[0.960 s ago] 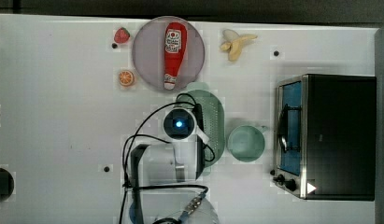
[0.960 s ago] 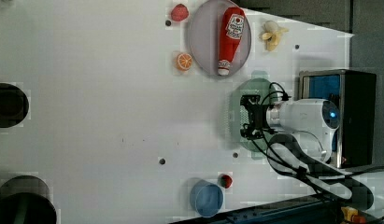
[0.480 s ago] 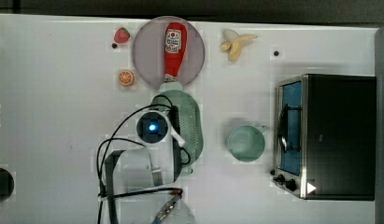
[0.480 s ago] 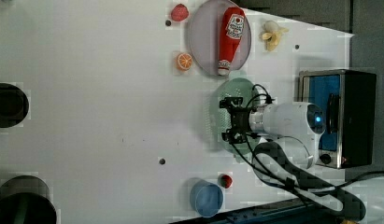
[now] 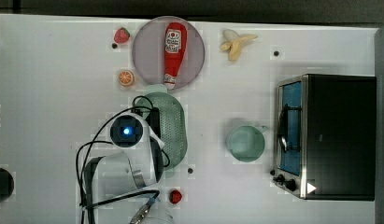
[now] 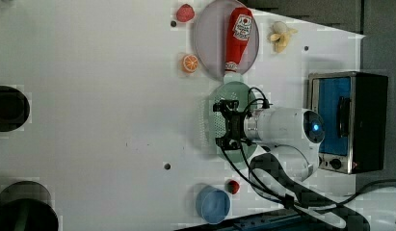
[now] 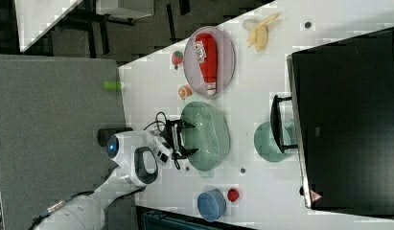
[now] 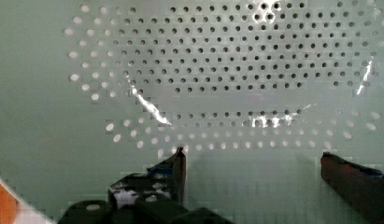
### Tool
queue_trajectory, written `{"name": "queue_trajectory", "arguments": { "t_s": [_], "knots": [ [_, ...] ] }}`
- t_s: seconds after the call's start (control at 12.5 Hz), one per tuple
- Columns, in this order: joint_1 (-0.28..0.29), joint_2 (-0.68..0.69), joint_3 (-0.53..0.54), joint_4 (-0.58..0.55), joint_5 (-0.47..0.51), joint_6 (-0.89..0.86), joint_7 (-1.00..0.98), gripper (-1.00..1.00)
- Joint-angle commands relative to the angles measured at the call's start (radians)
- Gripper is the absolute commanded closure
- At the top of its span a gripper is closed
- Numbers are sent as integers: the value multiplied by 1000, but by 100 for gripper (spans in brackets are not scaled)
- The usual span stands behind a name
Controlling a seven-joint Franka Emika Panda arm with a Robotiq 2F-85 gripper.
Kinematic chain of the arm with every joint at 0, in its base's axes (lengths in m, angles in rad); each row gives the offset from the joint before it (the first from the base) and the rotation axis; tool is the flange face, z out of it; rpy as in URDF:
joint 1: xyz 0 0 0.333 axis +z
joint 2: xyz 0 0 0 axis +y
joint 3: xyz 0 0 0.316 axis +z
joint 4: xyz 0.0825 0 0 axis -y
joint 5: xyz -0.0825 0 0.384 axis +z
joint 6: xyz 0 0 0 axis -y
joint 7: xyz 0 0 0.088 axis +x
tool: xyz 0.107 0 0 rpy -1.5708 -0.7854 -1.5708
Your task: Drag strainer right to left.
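White tabletop, gripper (image 6: 223, 124) spread wide inside the strainer (image 5: 173, 128); pushing on could nudge the plate (image 5: 145, 51) and orange slice (image 5: 126, 78).

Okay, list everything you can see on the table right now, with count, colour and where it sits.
strainer: 1, mint green, centre of top view
plate: 1, grey, above strainer
ketchup bottle: 1, red, lying on plate
banana: 1, yellow, the top view's right of plate
strawberries: 2, red, beside plate; other near bottom edge
orange slice: 1, orange, below upper strawberry
cup: 1, mint green, beside oven
toaster oven: 1, black, the top view's right
bowl: 1, blue, near lower strawberry
gripper: 1, black, open, inside strainer
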Motion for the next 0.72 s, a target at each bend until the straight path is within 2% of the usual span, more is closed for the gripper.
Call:
{"name": "queue_trajectory", "arguments": {
  "t_s": [0.08,0.72],
  "knots": [
    [35,1,10,20,13,-22,89,-100],
    [160,131,11,214,15,-51,215,-100]
  ]
}}
